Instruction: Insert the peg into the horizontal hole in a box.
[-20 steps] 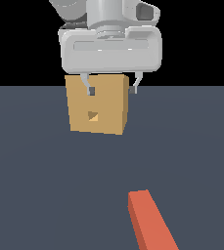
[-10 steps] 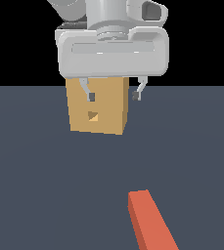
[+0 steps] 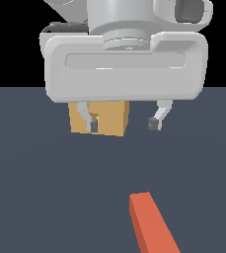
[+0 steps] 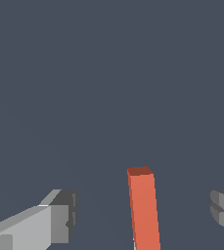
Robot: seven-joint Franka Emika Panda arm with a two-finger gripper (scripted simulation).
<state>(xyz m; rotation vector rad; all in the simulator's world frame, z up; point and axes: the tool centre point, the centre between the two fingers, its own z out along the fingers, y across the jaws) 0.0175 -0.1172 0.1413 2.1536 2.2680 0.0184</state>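
The peg (image 3: 151,225) lies flat on the dark floor near the front of the exterior view; only its orange-red half shows, and it runs out of the bottom edge. In the wrist view the peg (image 4: 144,207) lies between the two fingers, its red end pointing away. My gripper (image 3: 123,123) hangs open above the floor, well behind the peg, with nothing between its fingers (image 3: 93,123). The tan box (image 3: 107,118) stands behind the gripper, largely covered by the hand. Its hole is partly hidden behind the left finger.
Dark grey floor (image 3: 45,188) spreads all around the peg and box. The arm's white hand (image 3: 124,64) fills the upper part of the exterior view. Black background lies beyond the floor's far edge.
The gripper has moved toward the camera and lower, appearing larger and covering more of the box and its hole. The peg and box have stayed in place.
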